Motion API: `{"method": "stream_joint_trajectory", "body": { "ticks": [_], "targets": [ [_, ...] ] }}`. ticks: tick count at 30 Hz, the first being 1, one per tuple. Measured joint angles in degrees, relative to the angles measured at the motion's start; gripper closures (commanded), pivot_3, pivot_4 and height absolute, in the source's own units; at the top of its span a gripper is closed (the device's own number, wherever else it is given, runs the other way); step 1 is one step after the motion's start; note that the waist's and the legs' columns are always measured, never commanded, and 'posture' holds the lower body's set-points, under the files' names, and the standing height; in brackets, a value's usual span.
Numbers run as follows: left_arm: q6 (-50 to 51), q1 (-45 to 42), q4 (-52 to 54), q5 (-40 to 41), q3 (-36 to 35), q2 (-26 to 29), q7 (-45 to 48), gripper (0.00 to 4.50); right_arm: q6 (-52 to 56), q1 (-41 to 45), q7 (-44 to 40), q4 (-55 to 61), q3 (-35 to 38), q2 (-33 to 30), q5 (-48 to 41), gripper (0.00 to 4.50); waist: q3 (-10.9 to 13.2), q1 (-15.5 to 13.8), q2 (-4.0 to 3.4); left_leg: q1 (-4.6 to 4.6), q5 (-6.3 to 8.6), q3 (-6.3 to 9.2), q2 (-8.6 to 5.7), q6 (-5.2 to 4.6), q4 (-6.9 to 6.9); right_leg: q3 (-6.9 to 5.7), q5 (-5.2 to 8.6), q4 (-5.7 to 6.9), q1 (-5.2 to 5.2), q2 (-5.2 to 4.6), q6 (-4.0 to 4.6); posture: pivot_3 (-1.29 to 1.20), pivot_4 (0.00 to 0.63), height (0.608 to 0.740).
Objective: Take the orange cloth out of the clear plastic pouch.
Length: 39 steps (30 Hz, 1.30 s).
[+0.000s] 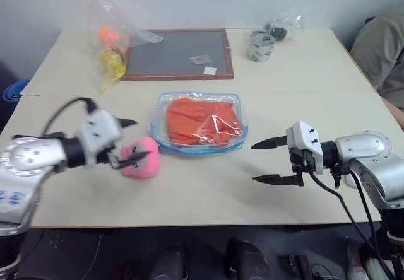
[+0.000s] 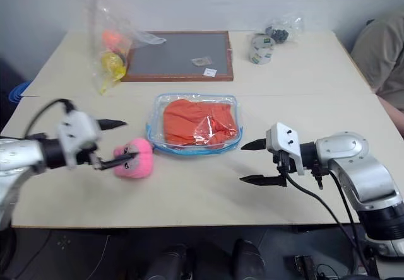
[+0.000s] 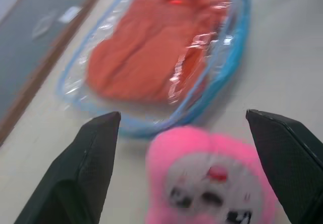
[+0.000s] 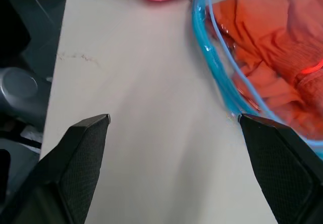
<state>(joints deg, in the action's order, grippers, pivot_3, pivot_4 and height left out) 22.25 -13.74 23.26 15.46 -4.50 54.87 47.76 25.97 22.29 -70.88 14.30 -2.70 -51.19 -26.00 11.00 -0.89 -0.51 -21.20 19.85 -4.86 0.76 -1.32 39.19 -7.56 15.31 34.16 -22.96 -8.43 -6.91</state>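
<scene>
Orange cloth (image 1: 201,121) inside clear plastic pouch (image 1: 199,122); left gripper (image 1: 130,142) & right gripper (image 1: 268,161) spread wide, empty.

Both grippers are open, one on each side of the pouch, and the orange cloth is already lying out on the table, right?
Not quite. The orange cloth is inside the pouch, as the left eye view shows. The left gripper and right gripper are open, one on each side.

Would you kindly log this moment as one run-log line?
left gripper: open, by pink toy | right gripper: open, empty | orange cloth: inside clear plastic pouch
</scene>
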Motion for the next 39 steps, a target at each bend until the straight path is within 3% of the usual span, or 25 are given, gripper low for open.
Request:
{"method": "stream_joint_trajectory", "body": {
  "ticks": [4, 7, 8, 12, 21, 22, 30, 34, 37, 39],
  "targets": [
    [-10.4, -10.2, -7.9, -11.2, 13.6, -5.7, 0.8, 0.3, 3.0, -2.2, 3.2, 2.6, 1.2, 0.1, -0.6, 0.24, 0.0, -0.5, 0.01, -0.09, -0.02, -0.6, -0.16, -0.01, 0.03, 0.09, 0.01, 0.13, -0.23, 0.13, 0.02, 0.0, 0.15, 0.74],
    [-15.8, -14.2, -14.3, -16.5, 18.6, -9.6, 0.3, 0.3, 3.8, -3.3, 5.1, 4.0, 1.8, 0.4, -1.2, 0.24, 0.0, -0.5, 0.04, -0.13, -0.02, -0.68, -0.16, -0.02, 0.06, 0.15, 0.01, 0.16, -0.28, 0.14, 0.02, 0.0, 0.15, 0.74],
    [-16.9, -15.0, -16.0, -17.7, 19.2, -10.6, 0.0, 0.48, 4.0, -3.5, 5.6, 4.1, 2.1, 0.4, -1.2, 0.21, 0.0, -0.5, 0.06, -0.15, -0.02, -0.68, -0.15, -0.03, 0.06, 0.16, 0.01, 0.16, -0.31, 0.14, 0.02, 0.0, 0.15, 0.74],
    [-22.2, -17.0, -20.9, -21.7, 20.4, -11.6, -0.3, 1.48, 4.1, -5.1, 7.0, 4.6, 3.2, 0.4, -1.2, 0.2, 0.0, -0.5, 0.07, -0.18, -0.03, -0.67, -0.14, -0.03, 0.06, 0.17, 0.01, 0.18, -0.37, 0.15, 0.02, 0.0, 0.15, 0.74],
    [-25.5, -18.3, -24.2, -22.5, 20.2, -13.7, 0.6, 4.37, 4.0, -6.1, 9.3, 5.6, 3.2, 0.4, -1.2, 0.2, 0.0, -0.6, 0.1, -0.21, -0.04, -0.59, -0.06, -0.07, 0.2, 0.22, 0.01, 0.29, -0.37, 0.11, 0.01, 0.0, 0.15, 0.74],
    [-25.4, -18.3, -24.1, -22.5, 20.1, -13.7, 0.7, 4.49, 4.0, -6.1, 9.4, 5.6, 3.2, 0.5, -1.2, 0.2, 0.0, -0.6, 0.1, -0.21, -0.04, -0.58, -0.06, -0.07, 0.2, 0.22, 0.01, 0.3, -0.37, 0.11, 0.01, 0.0, 0.15, 0.74],
    [-21.3, -17.2, -21.7, -21.1, 18.1, -14.0, 1.8, 4.49, 3.5, -5.9, 10.2, 5.4, 3.2, 1.5, -0.9, 0.2, 0.0, -0.5, 0.11, -0.21, -0.04, -0.56, -0.06, -0.07, 0.21, 0.22, 0.01, 0.32, -0.38, 0.12, 0.01, 0.0, 0.15, 0.74],
    [-14.7, -17.2, -20.9, -17.5, 15.4, -17.1, 1.7, 4.49, 2.7, -4.7, 10.5, 4.8, 2.9, 2.6, -0.3, 0.2, 0.0, -0.5, 0.11, -0.26, -0.04, -0.53, -0.04, -0.08, 0.31, 0.22, 0.01, 0.37, -0.38, 0.12, 0.01, 0.0, 0.15, 0.74],
    [-7.5, -17.6, -18.0, -13.4, 13.2, -20.3, 1.0, 4.5, 2.6, -2.7, 11.9, 3.6, 1.9, 4.4, 1.4, 0.81, 0.0, -0.5, 0.12, -0.31, -0.03, -0.49, 0.0, -0.08, 0.41, 0.2, 0.01, 0.43, -0.38, 0.12, 0.01, 0.0, 0.15, 0.74],
    [-3.7, -18.1, -15.9, -11.6, 12.2, -21.5, 0.2, 4.5, 2.3, -2.3, 12.7, 3.6, 0.4, 5.4, 2.4, 1.5, 0.0, -0.5, 0.12, -0.32, -0.03, -0.46, -0.01, -0.08, 0.42, 0.2, 0.01, 0.46, -0.39, 0.12, 0.0, 0.0, 0.15, 0.74]
  ]
}}
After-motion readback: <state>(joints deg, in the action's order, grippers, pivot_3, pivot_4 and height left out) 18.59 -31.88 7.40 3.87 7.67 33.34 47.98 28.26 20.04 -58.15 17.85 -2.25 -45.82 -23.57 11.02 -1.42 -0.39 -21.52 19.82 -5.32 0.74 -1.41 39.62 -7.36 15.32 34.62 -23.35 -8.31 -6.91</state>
